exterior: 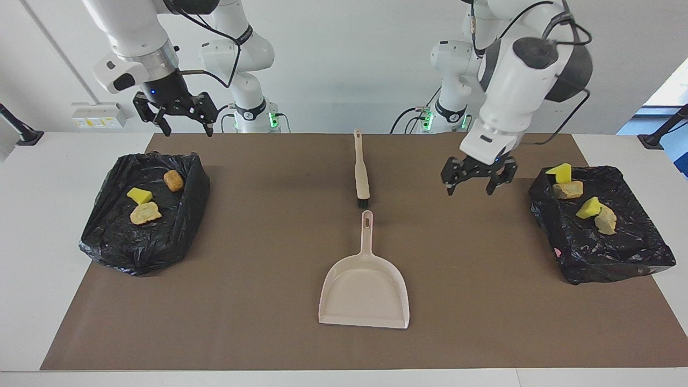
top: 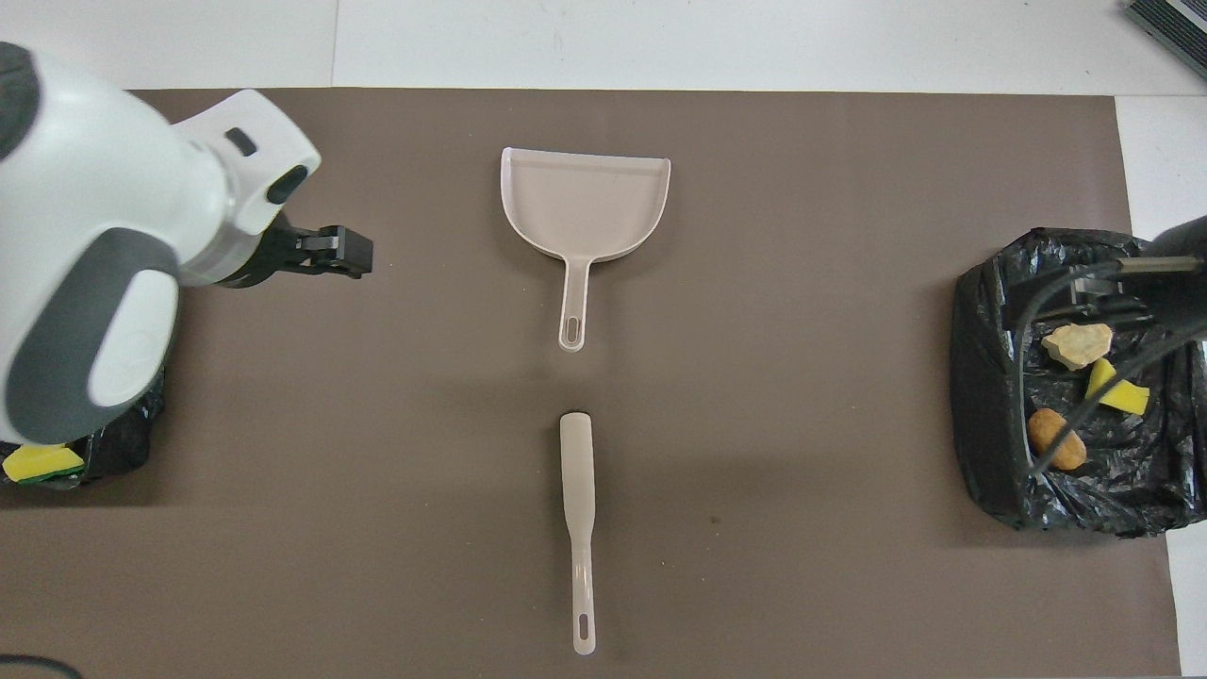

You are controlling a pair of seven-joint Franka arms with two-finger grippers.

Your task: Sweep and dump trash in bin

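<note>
Hanging above the brown mat (exterior: 258,226), the left gripper (exterior: 477,177) was raised with its jaws apart and nothing between them, over bare mat just beside the black-lined bin (exterior: 634,252) at the left arm's end of the table (exterior: 32,226). In the overhead view only a dark part of that gripper showed past the white wrist, and the same bin was almost wholly covered by the arm. Four scraps of trash lay in that bin: a yellow-green sponge chunk (exterior: 560,172) touching a tan bread-like piece (exterior: 568,189) at the edge nearer the robots, and a second sponge chunk (exterior: 589,207) against a second tan piece (exterior: 606,219) toward the middle. The right gripper (exterior: 177,110) was held high by the half of the other black-lined bin (exterior: 134,252) farther from the robots, at the right arm's end of the table, its jaws likewise apart and empty. Three more scraps rested in that bin: a brown nugget (exterior: 173,180) nearest the robots, a sponge chunk (exterior: 139,195) and a tan-orange piece (exterior: 145,213) just beside it. The beige dustpan (exterior: 365,293) lay flat at the middle of the mat, its handle pointing toward the robots and its open mouth away from them, free of both grippers and with nothing in its tray. The matching brush (exterior: 361,171) lay in line with it, nearer the robots, its dark bristle end close to the tip of the dustpan's handle but apart from it.
</note>
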